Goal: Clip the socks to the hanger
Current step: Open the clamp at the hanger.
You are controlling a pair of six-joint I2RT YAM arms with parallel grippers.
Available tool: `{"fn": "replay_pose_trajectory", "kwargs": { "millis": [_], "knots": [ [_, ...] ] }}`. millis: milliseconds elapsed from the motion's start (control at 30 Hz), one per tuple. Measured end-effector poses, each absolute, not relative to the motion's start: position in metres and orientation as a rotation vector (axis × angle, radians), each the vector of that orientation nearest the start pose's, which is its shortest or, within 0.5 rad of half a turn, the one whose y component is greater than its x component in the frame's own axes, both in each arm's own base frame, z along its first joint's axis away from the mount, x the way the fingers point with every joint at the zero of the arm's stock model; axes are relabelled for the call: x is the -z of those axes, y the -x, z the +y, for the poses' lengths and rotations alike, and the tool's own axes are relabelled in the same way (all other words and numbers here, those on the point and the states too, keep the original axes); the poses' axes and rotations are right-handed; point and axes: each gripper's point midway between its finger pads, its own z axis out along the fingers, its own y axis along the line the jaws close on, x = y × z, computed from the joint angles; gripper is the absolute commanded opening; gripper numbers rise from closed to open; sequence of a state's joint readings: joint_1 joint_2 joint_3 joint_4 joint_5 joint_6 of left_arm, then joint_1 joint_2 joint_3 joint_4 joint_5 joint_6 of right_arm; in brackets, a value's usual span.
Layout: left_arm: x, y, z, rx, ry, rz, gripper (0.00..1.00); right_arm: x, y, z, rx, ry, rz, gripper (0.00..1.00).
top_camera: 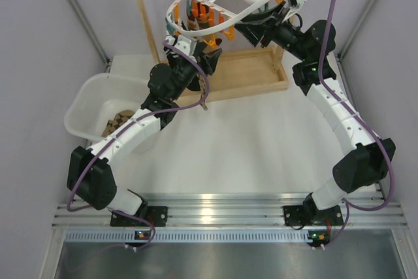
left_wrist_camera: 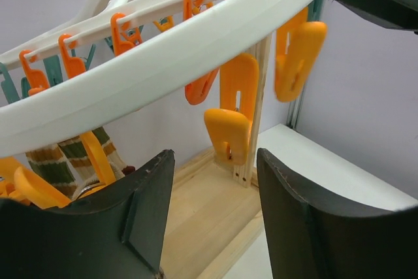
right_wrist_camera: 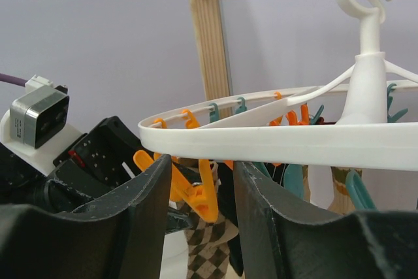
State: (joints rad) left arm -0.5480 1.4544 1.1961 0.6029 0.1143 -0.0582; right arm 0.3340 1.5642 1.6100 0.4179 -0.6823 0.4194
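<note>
The white oval hanger (top_camera: 230, 6) hangs by its hook from the wooden rod, with orange and teal clips under it. In the right wrist view a brown-and-tan diamond sock (right_wrist_camera: 210, 247) hangs from an orange clip (right_wrist_camera: 208, 195) below the hanger's rim (right_wrist_camera: 274, 138). My right gripper (right_wrist_camera: 202, 161) is open just under that rim, with the clip and sock beyond its gap; it also shows in the top view (top_camera: 251, 27). My left gripper (left_wrist_camera: 215, 155) is open and empty below the rim (left_wrist_camera: 163, 57), near an orange clip (left_wrist_camera: 230, 129); in the top view it (top_camera: 208, 57) is under the hanger's left end.
The wooden stand's base (top_camera: 245, 73) lies under both grippers, its post (right_wrist_camera: 208, 37) behind the hanger. A green-and-brown striped sock (left_wrist_camera: 57, 161) hangs at the left. A white bin (top_camera: 88, 102) with socks (top_camera: 117, 122) stands at the left.
</note>
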Motion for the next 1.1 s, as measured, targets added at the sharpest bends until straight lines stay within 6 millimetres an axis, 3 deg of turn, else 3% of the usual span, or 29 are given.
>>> {"fn": "replay_pose_trajectory", "kwargs": {
  "millis": [200,467,600,833,1000,1100],
  "knots": [
    [-0.424,-0.407,-0.272,0.59,-0.385,1.148,0.38,-0.503,-0.39,0.266,-1.022,0.594,1.137,0.42],
    [-0.433,-0.399,-0.275,0.603,-0.415,1.106,0.37,-0.501,-0.39,0.269,-1.026,0.596,1.149,0.43],
    [-0.436,-0.398,-0.275,0.599,-0.425,1.088,0.21,-0.5,-0.39,0.269,-1.024,0.598,1.153,0.44],
    [-0.433,-0.391,-0.275,0.583,-0.465,1.076,0.01,-0.498,-0.391,0.27,-1.026,0.591,1.169,0.45],
    [-0.432,-0.388,-0.272,0.544,-0.508,1.061,0.0,-0.493,-0.388,0.272,-1.033,0.593,1.195,0.44],
    [-0.432,-0.387,-0.271,0.519,-0.531,1.049,0.0,-0.485,-0.379,0.271,-1.044,0.607,1.22,0.48]
  ]
}}
